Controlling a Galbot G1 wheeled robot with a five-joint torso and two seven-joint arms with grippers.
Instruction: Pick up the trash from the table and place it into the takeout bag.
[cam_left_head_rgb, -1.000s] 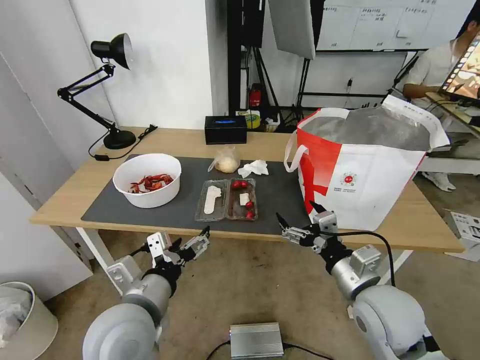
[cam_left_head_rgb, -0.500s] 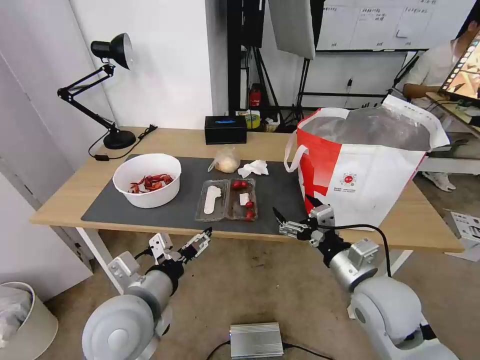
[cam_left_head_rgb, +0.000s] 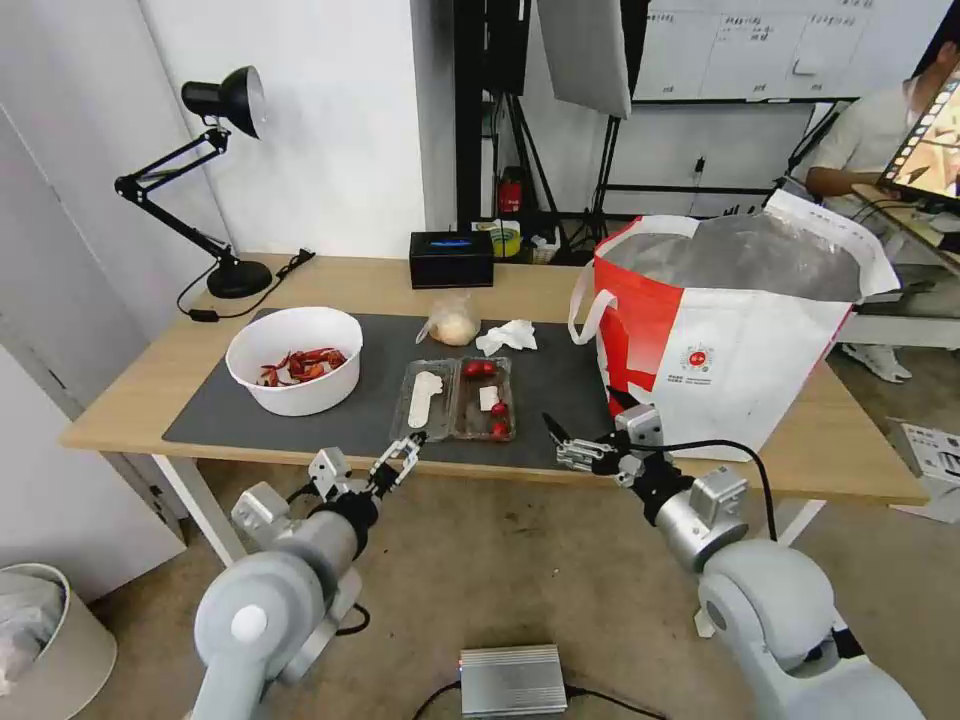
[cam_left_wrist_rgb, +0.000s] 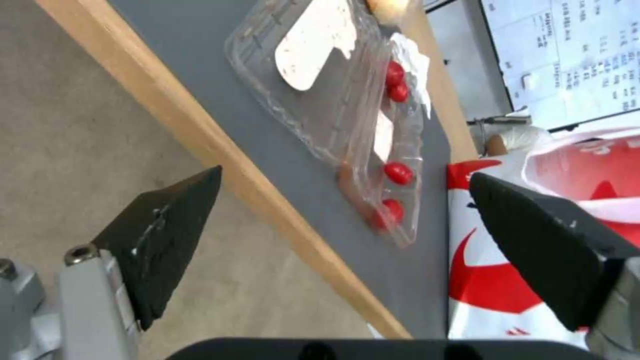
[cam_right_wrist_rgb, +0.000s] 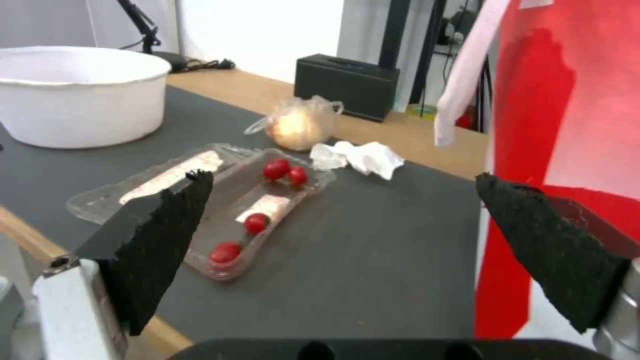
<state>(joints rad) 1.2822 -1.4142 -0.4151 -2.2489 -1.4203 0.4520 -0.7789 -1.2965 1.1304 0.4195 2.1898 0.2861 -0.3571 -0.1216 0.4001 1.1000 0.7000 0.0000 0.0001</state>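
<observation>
Both grippers spread, empty, at table (cam_left_head_rgb: 130, 400) front edge: left gripper (cam_left_head_rgb: 372, 470) below clear tray (cam_left_head_rgb: 455, 400), right gripper (cam_left_head_rgb: 590, 440) beside takeout bag (cam_left_head_rgb: 720, 340). Bag's round red logo (cam_left_head_rgb: 697, 358) unreadable. Bowl (cam_left_head_rgb: 295, 360), tissue (cam_left_head_rgb: 507, 337), small clear bag (cam_left_head_rgb: 452, 320) lie on the mat (cam_left_head_rgb: 370, 420).

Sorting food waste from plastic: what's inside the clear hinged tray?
The clear hinged tray lies open on the mat. One half holds red bits and a white piece; the other a white strip. Anything beneath those pieces is covered.
</observation>
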